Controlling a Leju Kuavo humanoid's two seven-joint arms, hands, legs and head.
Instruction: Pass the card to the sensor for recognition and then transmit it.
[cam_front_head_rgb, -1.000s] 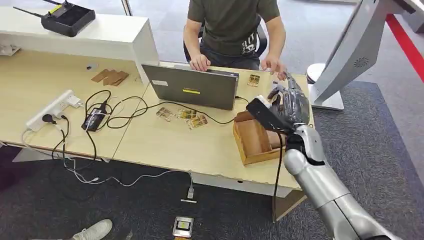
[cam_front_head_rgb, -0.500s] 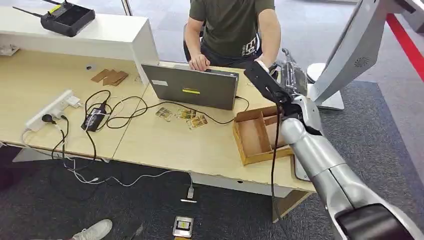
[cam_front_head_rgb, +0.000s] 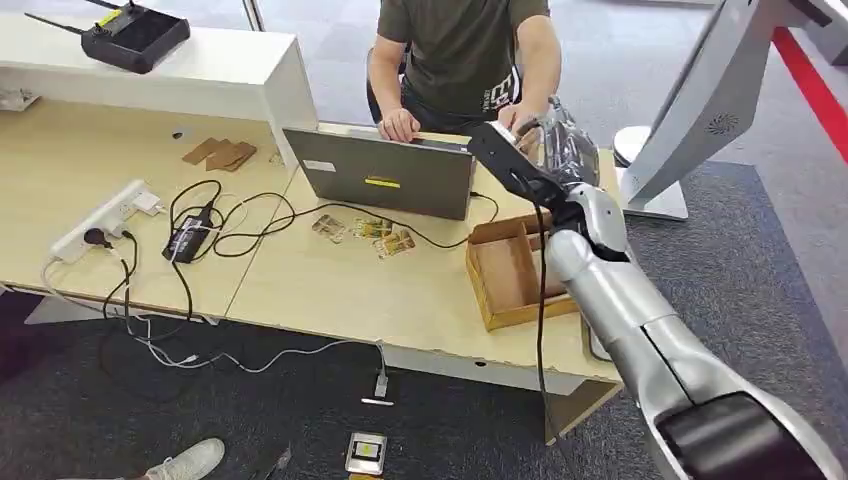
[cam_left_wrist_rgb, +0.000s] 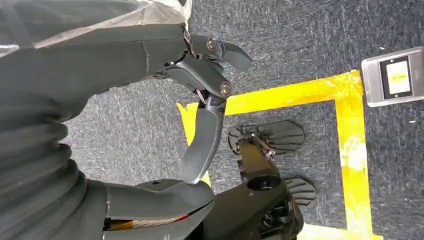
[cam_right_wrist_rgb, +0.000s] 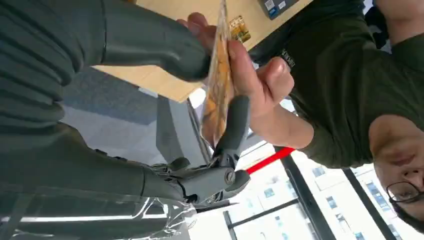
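Right hand (cam_right_wrist_rgb: 200, 100) pinches card (cam_right_wrist_rgb: 217, 85) between thumb and finger, raised beyond worktop (cam_front_head_rgb: 330, 280) — person's hand (cam_right_wrist_rgb: 255, 75) already touching card. Left hand (cam_left_wrist_rgb: 200, 115) hangs empty, fingers apart. Risk: mistimed release — card drops or tug-of-war bends it.

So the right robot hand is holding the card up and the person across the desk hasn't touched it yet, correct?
Not quite. The right robot hand does hold the card up, but the person's hand is already gripping it, as the right wrist view shows.
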